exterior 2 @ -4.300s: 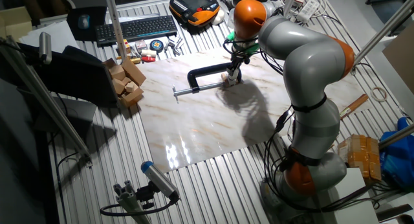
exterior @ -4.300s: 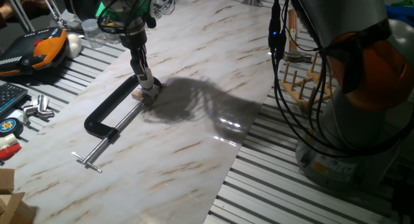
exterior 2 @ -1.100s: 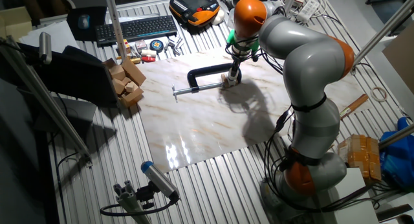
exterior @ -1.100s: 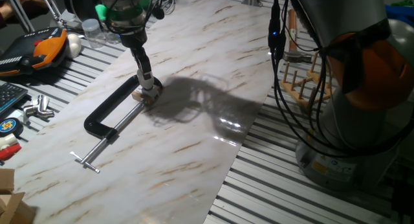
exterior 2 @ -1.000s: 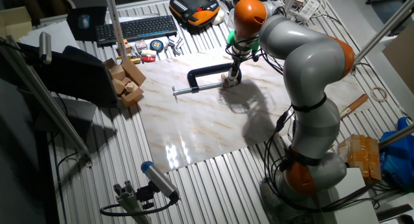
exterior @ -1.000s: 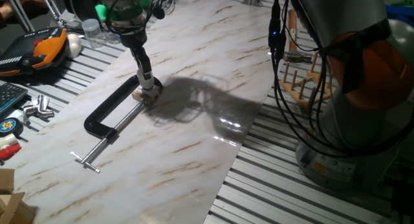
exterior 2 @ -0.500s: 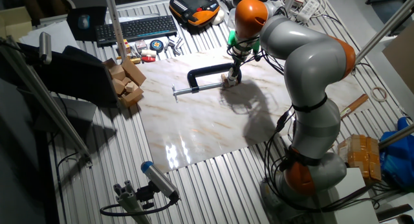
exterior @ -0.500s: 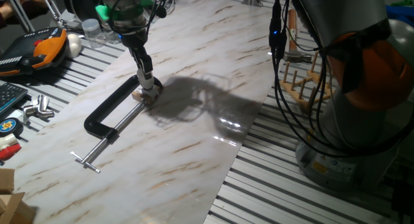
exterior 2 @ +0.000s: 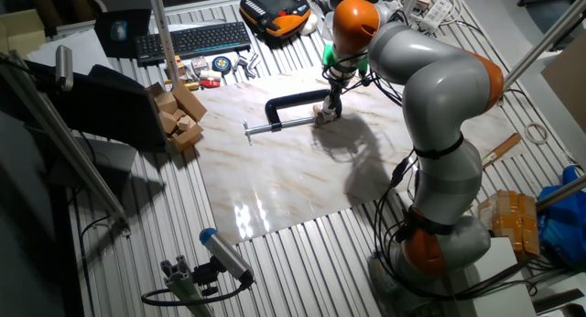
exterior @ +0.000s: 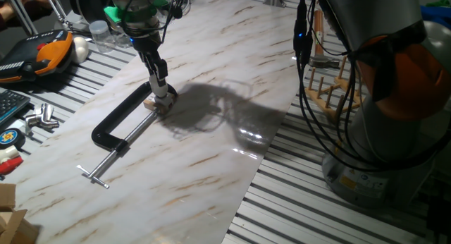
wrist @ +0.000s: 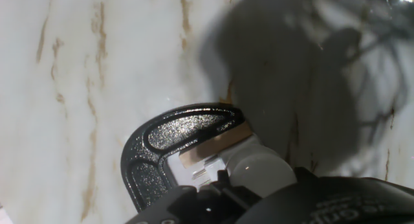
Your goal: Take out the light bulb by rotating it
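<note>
Where one fixed view looks across the marbled surface, the pincer points down at a small wooden block held at the jaw end of the black C-clamp, far left of centre. Its fingers are above the block, at the white light bulb that stands on it; the gap between the fingers cannot be made out here. The clamp's screw bar reaches toward the near left edge.

From the other fixed view, the arm bends over the far side of the surface and the pincer meets the white bulb above the block at the clamp's right end. Everything at the tip is too small to read.

Looking along the fingers, the hand view shows the light bulb as a frosted white dome near the bottom edge, just beside the clamp's textured black head and a tan strip of the block. The pincer's dark body cuts off the bulb's lower side, and whether it grips the bulb I cannot tell.
</note>
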### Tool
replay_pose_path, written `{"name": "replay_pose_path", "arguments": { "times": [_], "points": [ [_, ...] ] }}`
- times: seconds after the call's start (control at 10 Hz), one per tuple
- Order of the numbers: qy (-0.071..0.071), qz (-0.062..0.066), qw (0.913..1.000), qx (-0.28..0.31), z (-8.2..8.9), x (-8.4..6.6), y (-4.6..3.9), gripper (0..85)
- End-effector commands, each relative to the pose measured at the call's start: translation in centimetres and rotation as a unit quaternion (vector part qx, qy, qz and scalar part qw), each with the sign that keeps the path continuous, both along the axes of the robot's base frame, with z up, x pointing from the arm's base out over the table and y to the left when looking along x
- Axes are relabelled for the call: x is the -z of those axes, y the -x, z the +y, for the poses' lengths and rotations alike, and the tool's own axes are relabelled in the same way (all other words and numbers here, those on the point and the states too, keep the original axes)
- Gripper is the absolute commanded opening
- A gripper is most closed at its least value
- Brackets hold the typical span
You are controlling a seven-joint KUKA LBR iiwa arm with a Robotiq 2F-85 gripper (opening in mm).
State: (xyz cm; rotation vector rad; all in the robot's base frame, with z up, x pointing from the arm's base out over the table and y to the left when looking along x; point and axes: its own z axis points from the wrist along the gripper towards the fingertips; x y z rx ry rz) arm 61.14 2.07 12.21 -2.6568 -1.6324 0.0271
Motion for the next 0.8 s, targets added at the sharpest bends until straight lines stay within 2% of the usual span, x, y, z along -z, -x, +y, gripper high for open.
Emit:
{"name": "replay_pose_path", "arguments": {
  "times": [0.0,0.7],
  "points": [
    [0.000,0.000,1.0000,-0.006,0.00,0.01,0.01,0.0],
    [-0.004,0.002,0.9983,-0.058,0.00,0.10,0.04,0.0]
  ]
}}
